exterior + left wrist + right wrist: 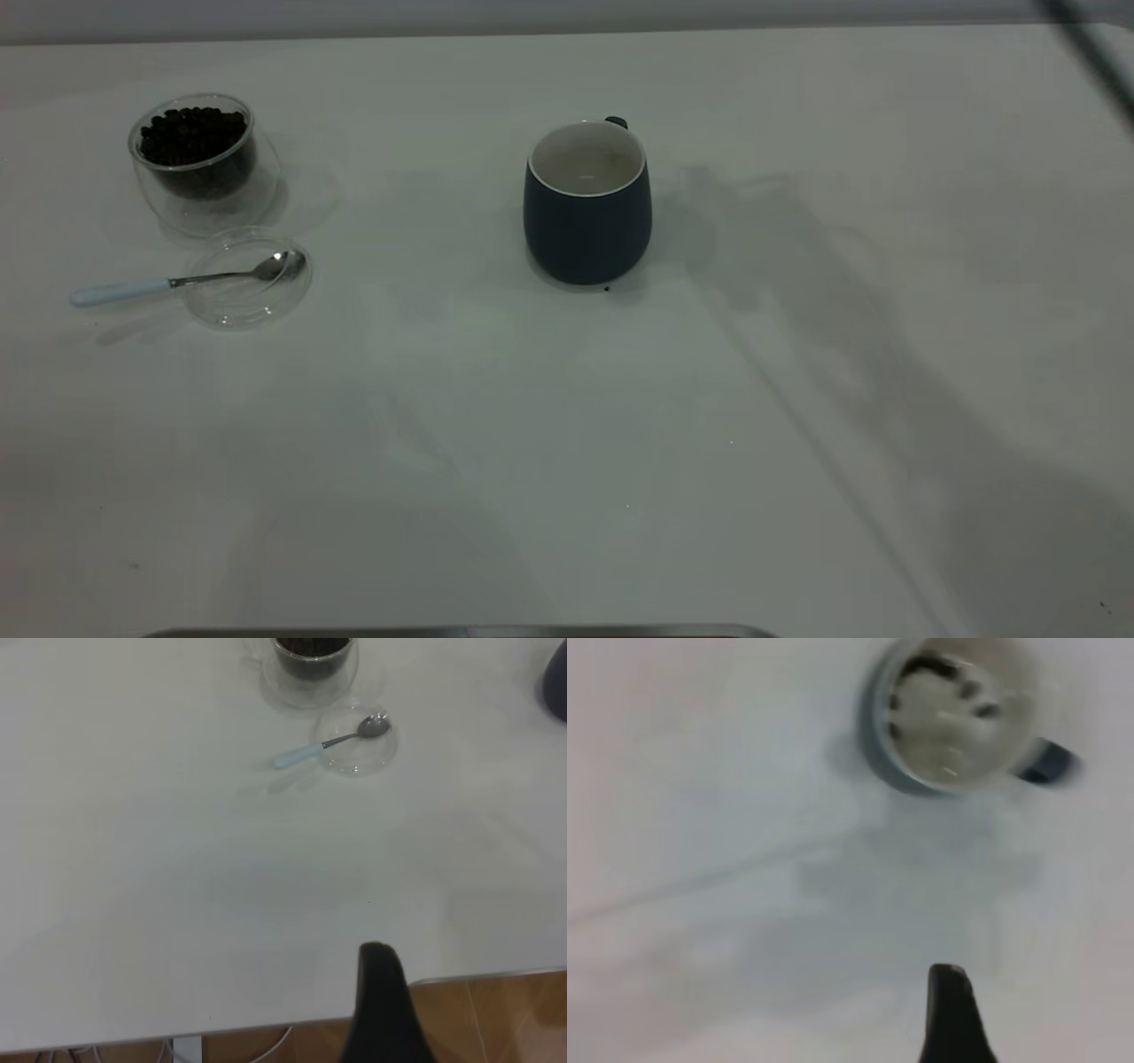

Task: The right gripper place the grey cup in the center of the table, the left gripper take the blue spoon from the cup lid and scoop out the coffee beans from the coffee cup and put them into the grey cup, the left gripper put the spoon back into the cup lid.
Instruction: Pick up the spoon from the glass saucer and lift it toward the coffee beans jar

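Your left gripper point(379, 992) high over the table point(177, 904), finger spacing unreadable, blue spoon point(330, 742) at its 12 o'clock, bowl in cup lid point(376, 757), well apart.

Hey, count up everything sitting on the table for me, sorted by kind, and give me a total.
Cups: 2, the grey cup and the glass coffee cup holding beans
Lids: 1, the cup lid
Spoons: 1, the blue spoon
Total: 4

Left pincer point(379, 1010), right pincer point(951, 1014) aloft
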You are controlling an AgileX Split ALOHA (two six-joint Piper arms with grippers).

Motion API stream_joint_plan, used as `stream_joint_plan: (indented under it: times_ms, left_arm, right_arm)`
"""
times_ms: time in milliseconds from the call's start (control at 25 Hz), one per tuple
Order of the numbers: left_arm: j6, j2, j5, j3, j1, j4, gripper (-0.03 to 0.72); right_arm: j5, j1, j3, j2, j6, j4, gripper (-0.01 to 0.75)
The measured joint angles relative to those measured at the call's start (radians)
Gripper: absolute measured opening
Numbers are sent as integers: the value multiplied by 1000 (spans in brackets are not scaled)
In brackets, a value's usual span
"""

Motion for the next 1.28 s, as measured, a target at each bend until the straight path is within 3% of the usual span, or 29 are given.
stream_joint_plan:
  times_ms: [400,560,800,1280]
  left_arm:
    - [0,0,0,0,0,0,582]
    - [0,0,0,0,0,0,582]
    - [0,0,0,0,0,0,582]
    - [0,0,0,0,0,0,582]
  right_arm:
    - [22,-7,15,-387,774,-193,459]
    - [22,-7,145,-583,826,-180,459]
    - [22,-7,507,-896,830,-124,459]
    - [22,-7,1050,-1414,830,-119,459]
